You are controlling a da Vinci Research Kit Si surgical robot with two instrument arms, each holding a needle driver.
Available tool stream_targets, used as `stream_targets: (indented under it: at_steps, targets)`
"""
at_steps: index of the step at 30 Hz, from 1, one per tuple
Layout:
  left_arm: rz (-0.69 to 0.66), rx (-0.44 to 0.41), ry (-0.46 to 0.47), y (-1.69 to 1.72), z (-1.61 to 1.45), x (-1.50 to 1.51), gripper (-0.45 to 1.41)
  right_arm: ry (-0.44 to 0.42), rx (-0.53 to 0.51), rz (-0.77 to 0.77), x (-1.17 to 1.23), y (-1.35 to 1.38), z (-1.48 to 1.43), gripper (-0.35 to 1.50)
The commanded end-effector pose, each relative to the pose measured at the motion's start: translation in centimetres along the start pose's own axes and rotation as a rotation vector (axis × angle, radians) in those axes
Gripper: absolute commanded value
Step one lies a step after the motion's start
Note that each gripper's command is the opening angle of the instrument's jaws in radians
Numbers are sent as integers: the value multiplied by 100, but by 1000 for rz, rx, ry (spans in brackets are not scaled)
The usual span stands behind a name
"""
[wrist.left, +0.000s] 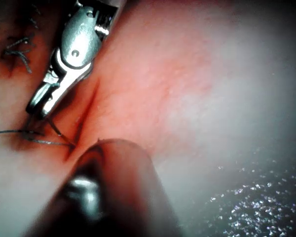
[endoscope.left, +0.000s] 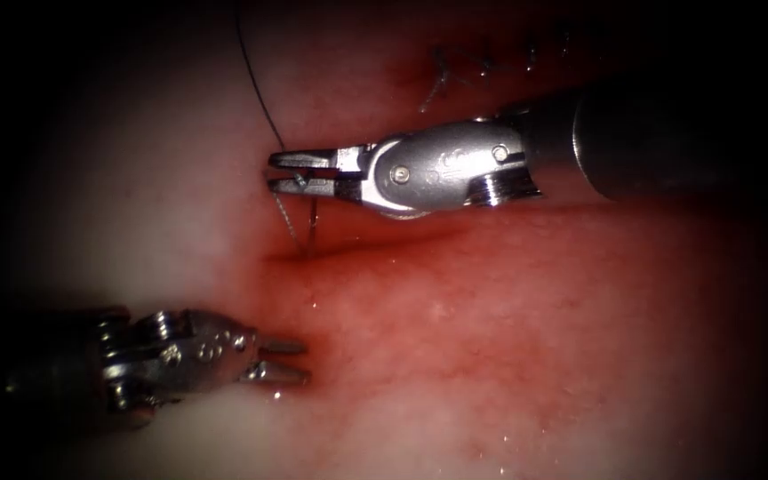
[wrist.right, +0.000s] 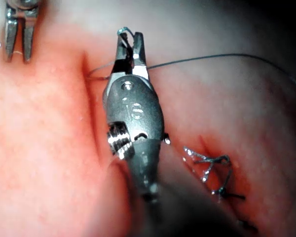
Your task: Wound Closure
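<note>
The right claw (endoscope.left: 282, 172) sits over the left end of the cut (endoscope.left: 348, 244) in the tissue (endoscope.left: 508, 356), its jaws nearly closed on something thin. In the right wrist view a small bright curl, which looks like thread, sticks out past the tips of that claw (wrist.right: 129, 47). From the jaws, two strands of thread (endoscope.left: 258, 98) drop into the cut near its left end, and one long strand runs up and away toward the far edge of the tissue. The left wrist view shows the same claw (wrist.left: 37, 109) with the thread (wrist.left: 44, 141) crossing into the cut below it.

The left claw (endoscope.left: 282, 360) lies near the tissue's front left part, well apart from the right one, jaws a little way open and holding nothing.

Knots (endoscope.left: 442, 80) with short cut ends sit along the closed stretch of the cut, on the far side of the right shaft.
</note>
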Motion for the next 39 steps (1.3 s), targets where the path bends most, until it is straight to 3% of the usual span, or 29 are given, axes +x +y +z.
stream_targets:
  at_steps: [1, 18, 39]
  targets:
    - [2, -2, 1, -1, 10, 1, 30, 6, 15, 14, -3, -3, 10, -35]
    - [30, -14, 9, 0, 35, -20, 27, -24, -44, 179, -3, 14, 6, -35]
    - [-1, -36, -17, -3, 49, -48, 27, -27, -30, 418, -2, 29, 6, -35]
